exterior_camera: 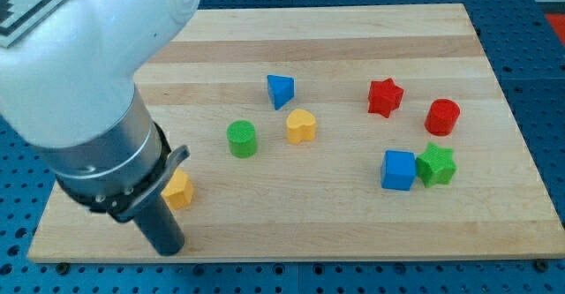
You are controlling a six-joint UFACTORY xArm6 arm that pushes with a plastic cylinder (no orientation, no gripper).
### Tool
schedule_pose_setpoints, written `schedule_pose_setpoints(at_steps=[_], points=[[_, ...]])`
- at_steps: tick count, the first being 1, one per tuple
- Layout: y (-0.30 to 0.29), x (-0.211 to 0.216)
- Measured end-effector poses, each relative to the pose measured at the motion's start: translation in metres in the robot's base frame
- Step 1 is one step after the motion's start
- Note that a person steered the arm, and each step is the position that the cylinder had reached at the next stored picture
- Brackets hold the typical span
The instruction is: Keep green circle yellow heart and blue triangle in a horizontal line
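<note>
blue triangle [280, 91] sits up-right of my tip [170, 248] — nudge it down level with green circle [241, 139], yellow heart [301, 126]; bare rod, no fingers.

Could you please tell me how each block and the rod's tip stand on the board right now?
green circle: upright, left of the yellow heart, apart from it.
yellow heart: lying flat, free.
blue triangle: higher up the view than the other two, not in line.
my tip: at the board's lower left, touching no block.
yellow block: beside the rod, partly hidden.
blue cube: against the green star.
red star: free.
red cylinder: upright, free.
</note>
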State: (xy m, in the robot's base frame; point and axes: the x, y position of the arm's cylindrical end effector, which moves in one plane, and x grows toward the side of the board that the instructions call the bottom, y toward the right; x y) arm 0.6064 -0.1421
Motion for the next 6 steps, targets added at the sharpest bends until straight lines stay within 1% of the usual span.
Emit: schedule_pose_setpoints(at_steps=[1,2,3,4,5,6], points=[[-0.009,-0.051],[-0.012,-0.185],[-0.02,-0.213],[-0.023,-0.186],[-0.021,-0.074],[0.063,-0.043]])
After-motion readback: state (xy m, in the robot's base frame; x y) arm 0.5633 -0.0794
